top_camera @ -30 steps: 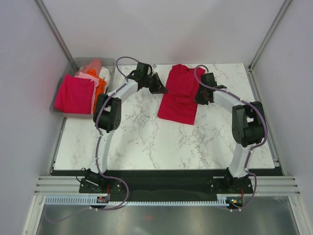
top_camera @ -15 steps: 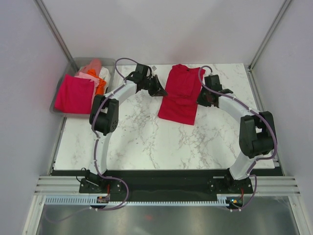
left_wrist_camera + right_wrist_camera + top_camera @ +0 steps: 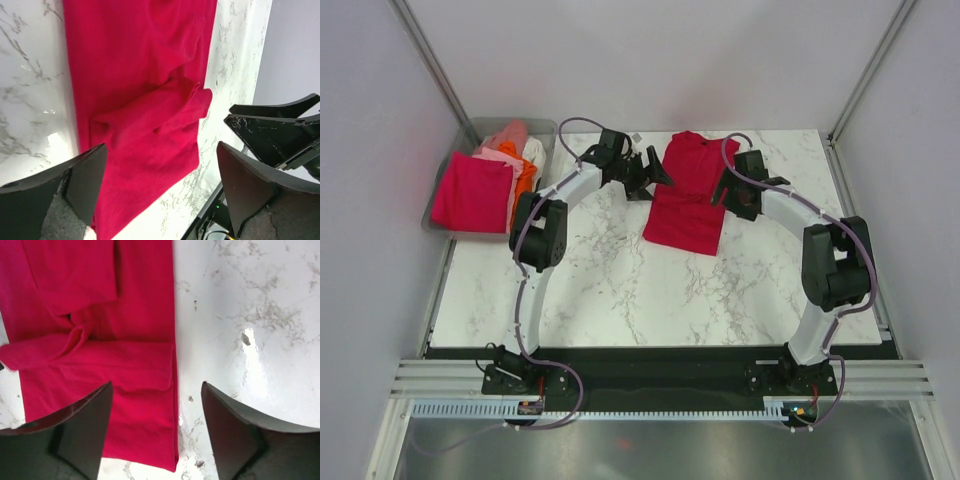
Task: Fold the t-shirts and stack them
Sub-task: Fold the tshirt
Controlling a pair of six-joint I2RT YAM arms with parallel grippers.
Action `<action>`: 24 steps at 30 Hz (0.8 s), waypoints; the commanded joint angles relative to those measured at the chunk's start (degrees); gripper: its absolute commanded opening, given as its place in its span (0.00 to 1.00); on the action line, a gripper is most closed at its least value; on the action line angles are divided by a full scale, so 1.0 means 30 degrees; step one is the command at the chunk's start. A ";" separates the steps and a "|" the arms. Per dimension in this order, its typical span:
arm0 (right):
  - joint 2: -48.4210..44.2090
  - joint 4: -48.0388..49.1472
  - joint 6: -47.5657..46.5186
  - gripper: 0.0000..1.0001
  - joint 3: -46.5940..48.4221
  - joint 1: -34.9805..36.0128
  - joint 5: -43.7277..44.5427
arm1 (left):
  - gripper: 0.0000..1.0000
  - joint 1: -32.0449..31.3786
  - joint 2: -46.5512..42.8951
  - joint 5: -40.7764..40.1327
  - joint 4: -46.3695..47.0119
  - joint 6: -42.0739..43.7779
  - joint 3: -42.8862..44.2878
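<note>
T-shirt [image 3: 685,200] on table [image 3: 620,290]; others [image 3: 472,192] in bin [image 3: 545,128], left

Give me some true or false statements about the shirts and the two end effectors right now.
1. The crimson red t-shirt lies on the marble table, outside the grey bin. True.
2. The left end effector is clamped on a sleeve. False: its jaws stand open, gripping nothing.
3. The right end effector is open above the red shirt's edge. True.
4. The grey bin is empty. False: it holds a magenta-pink t-shirt, an orange t-shirt and others.
5. The red shirt's sleeves are spread out wide. False: they are folded in over the body.
</note>
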 commanded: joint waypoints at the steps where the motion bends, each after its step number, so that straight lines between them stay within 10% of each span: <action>1: -0.0673 0.0133 0.0080 0.84 0.0569 -0.0032 0.1454 | 1.00 0.0463 -0.1392 -0.0089 -0.0193 0.0861 0.0168; 11: -0.4482 0.1891 -0.0741 0.73 -0.4439 -0.0032 -0.1028 | 0.99 0.0582 -0.7839 -0.2758 -0.0605 0.3440 -0.7646; 24: -0.5275 0.3326 0.0225 0.57 -0.8601 0.1403 -0.3994 | 0.80 -0.0473 -0.7316 -0.2320 -0.0575 0.3940 -1.0440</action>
